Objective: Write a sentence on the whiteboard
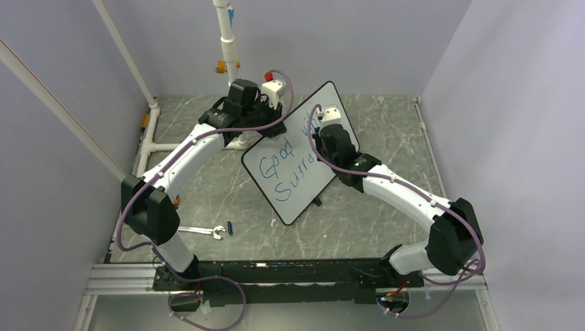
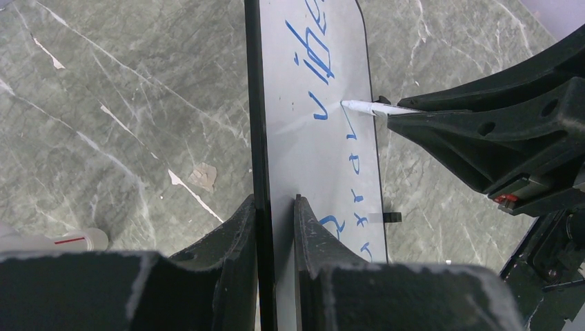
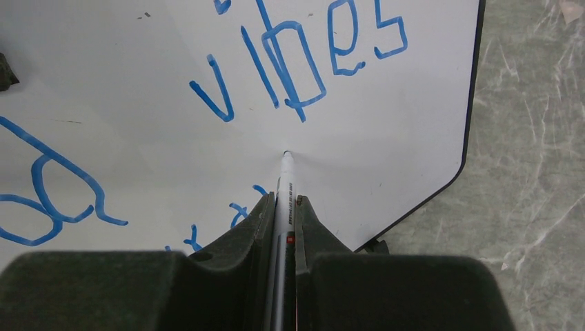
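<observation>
- Whiteboard sits askew mid-surface, blue sentence showing; open marble shows right of it.
- Left tool is clamped on whiteboard's black edge.
- Right tool pinches marker, tip touching below "vibes", near whiteboard's rounded corner.

The whiteboard stands on the table.
At its far-left edge, the left gripper; on its face, the marker tip; near-left of it, a wrench.
</observation>
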